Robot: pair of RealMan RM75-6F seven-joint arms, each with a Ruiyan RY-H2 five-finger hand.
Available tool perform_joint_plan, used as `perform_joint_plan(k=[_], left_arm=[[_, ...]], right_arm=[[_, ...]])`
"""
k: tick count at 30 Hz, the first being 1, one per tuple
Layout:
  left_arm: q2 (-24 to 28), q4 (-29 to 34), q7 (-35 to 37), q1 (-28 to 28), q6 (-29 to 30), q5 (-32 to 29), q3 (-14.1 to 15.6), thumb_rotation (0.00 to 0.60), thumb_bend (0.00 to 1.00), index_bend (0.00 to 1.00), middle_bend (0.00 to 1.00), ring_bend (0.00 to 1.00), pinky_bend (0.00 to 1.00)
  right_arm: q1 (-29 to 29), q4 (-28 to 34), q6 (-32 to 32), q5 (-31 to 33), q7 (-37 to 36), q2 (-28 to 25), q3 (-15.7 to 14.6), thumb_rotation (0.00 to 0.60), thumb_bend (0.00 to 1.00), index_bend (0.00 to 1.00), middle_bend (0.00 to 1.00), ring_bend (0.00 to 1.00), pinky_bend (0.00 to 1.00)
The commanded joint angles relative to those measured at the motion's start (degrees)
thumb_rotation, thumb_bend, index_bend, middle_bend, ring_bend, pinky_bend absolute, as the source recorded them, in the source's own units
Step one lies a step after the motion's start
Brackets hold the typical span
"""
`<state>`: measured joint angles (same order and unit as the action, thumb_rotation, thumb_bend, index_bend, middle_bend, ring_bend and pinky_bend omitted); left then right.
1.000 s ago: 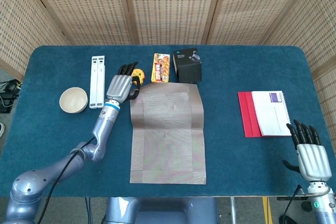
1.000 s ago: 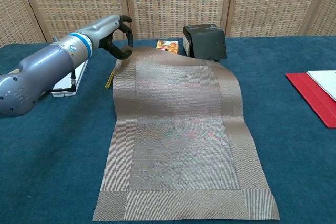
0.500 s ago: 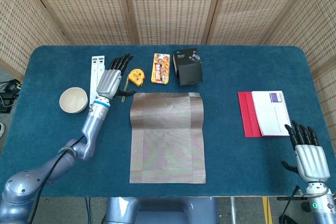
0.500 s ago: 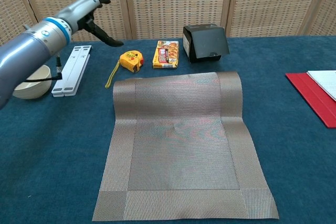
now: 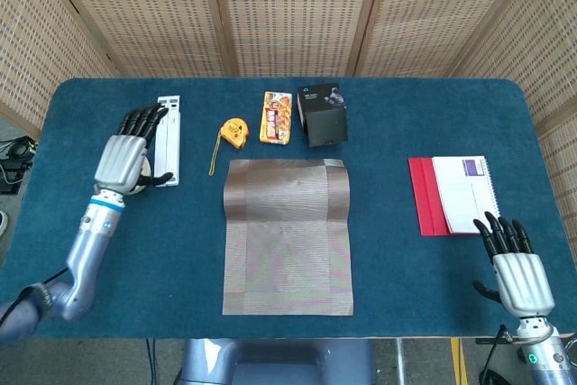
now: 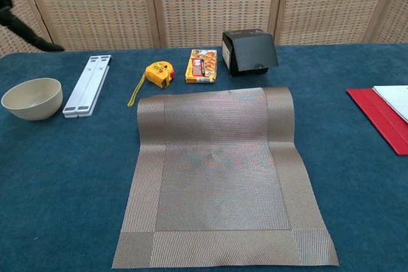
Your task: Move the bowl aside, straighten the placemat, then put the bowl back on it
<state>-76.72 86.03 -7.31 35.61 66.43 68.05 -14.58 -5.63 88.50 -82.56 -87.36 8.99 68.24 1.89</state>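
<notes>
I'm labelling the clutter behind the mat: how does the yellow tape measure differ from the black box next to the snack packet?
The tape measure is small, low, rounded and yellow, with a cord trailing toward the placemat; the black box is clearly larger, taller, square-edged and dark. The tape measure lies left of the snack packet, the black box right of it. Both rest on the blue table behind the mat, touched by neither hand.

placemat (image 5: 288, 236) flat, left robot hand (image 5: 123, 161) empty, fingers spread.
</notes>
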Motion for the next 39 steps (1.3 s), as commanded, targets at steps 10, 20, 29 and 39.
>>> perform_joint_plan(k=[10,20,29,39], left_arm=[[10.9,15.3,-9.7,-12.3,9.1,-0.6,8.2,0.600,0.00,0.00,0.00,0.00,0.00],[12.5,19.0,-13.0,-15.1,12.1,4.2,11.0,0.600,0.00,0.00,0.00,0.00,0.00],[14.0,18.5,-12.3,-15.9,12.1,6.7,11.3,0.600,0.00,0.00,0.00,0.00,0.00],[15.4,18.5,-9.0,-16.3,10.7,9.3,11.6,0.600,0.00,0.00,0.00,0.00,0.00]], right_arm=[[-0.6,-1.1,-0.1,-2.7,0.1,0.8,-1.0,0.600,0.00,0.11,0.00,0.00,0.00],[-7.2,-8.6,1.6,-19.1,-3.6,2.9,-5.6,0.600,0.00,0.11,0.00,0.00,0.00],[-15.9,-7.5,11.1,-29.5,-1.5,4.7,-10.0,0.600,0.00,0.17,0.00,0.00,0.00],[-22.1,-5.1,20.9,-29.7,2.4,11.7,-9.4,0.600,0.00,0.17,0.00,0.00,0.00]])
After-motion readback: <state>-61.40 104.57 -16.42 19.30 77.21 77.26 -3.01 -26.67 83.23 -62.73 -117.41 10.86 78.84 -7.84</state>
